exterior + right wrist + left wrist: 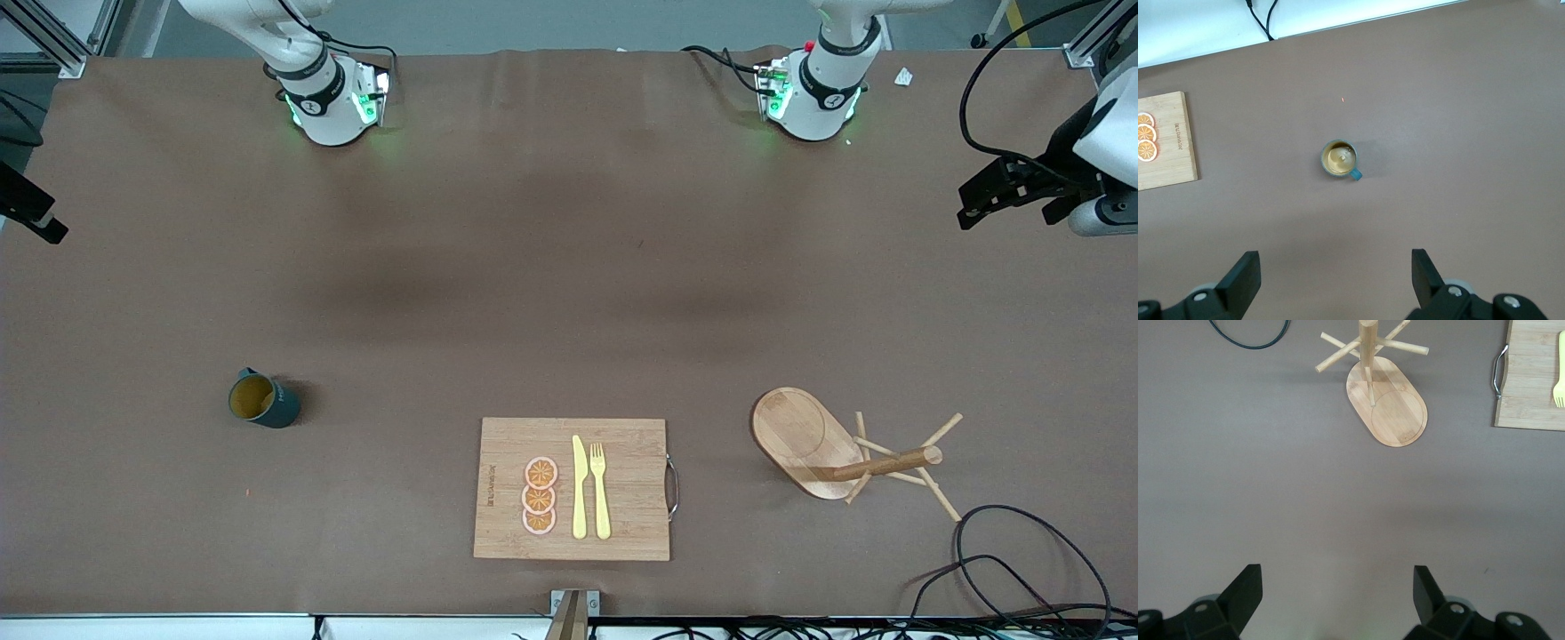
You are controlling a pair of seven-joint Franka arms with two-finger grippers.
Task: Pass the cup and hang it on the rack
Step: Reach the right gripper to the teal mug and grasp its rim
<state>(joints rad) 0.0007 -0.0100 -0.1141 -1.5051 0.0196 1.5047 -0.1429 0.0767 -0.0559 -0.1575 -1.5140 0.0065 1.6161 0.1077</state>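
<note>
Both my grippers, left point(1338, 593) and right point(1336, 277), wait high, jaws apart, empty. Cup point(263, 400) upright toward right arm's end; rack point(831, 449) toward left's. Small handle, may slip at handover.

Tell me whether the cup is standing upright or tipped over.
Upright. The cup sits on the table with its round mouth facing up; the right wrist view looks straight down into its tan inside, handle out to one side.

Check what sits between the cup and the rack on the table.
In the front view, the cutting board with knife, fork and orange slices lies between cup and rack, slightly nearer the camera.
</note>
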